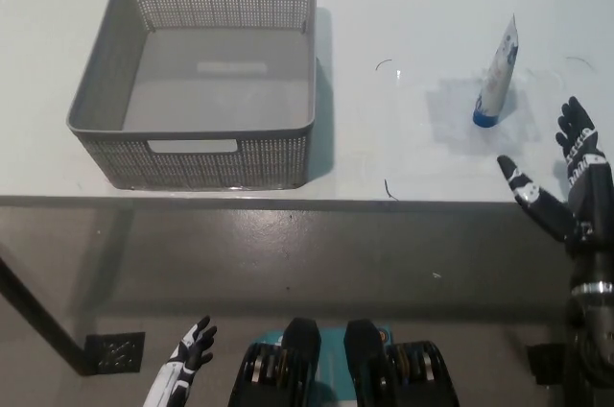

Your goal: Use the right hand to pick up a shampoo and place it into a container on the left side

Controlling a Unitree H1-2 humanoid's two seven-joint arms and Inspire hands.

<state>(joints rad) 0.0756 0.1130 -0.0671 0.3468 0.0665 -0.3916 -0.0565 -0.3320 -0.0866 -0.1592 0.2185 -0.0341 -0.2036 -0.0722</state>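
Grey basket [115,119]: sat on the left part of the white table [384,4], its perforated walls upright, a handle slot in the near and far walls, nothing inside it.
Shampoo tube [497,76]: stood cap-down on the right part of the table, well apart from the basket, bare tabletop between them.
Right hand [561,186]: black, fingers spread and holding nothing, over the table's near edge, near and right of the tube, not touching it.
Left hand [190,349]: white, fingers apart, empty, low at the near left, below the table edge.
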